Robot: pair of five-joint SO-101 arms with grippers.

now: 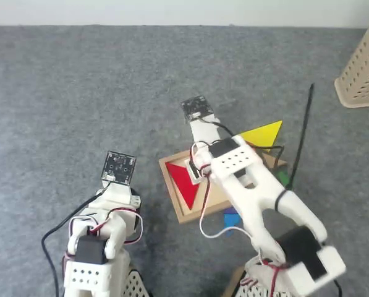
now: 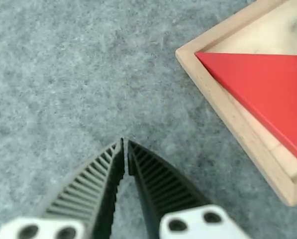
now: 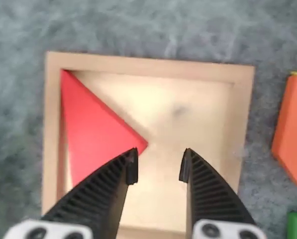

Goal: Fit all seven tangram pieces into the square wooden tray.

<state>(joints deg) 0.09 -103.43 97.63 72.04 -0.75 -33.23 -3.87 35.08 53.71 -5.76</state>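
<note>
High view gave us the square wooden tray (image 1: 171, 189) on the grey mat (image 1: 79, 93), partly under the right arm. One red triangle (image 1: 183, 179) lay flat inside it, its long side along one wall. A yellow triangle (image 1: 263, 135) lay outside the tray on the far side, a blue piece (image 1: 232, 218) sat just beside the near edge, and a green piece (image 1: 284, 178) showed past the arm.

From the right wrist we saw the right gripper (image 3: 159, 162) above the tray, its fingers spread apart and holding nothing. One fingertip was by the red triangle's point, the other over bare wood. An orange piece (image 3: 291, 134) lay on the mat near the tray's outer wall.

From the left wrist we saw the left gripper (image 2: 125, 144) over the mat, apart from the tray's corner, its fingers pressed almost together on nothing.
</note>
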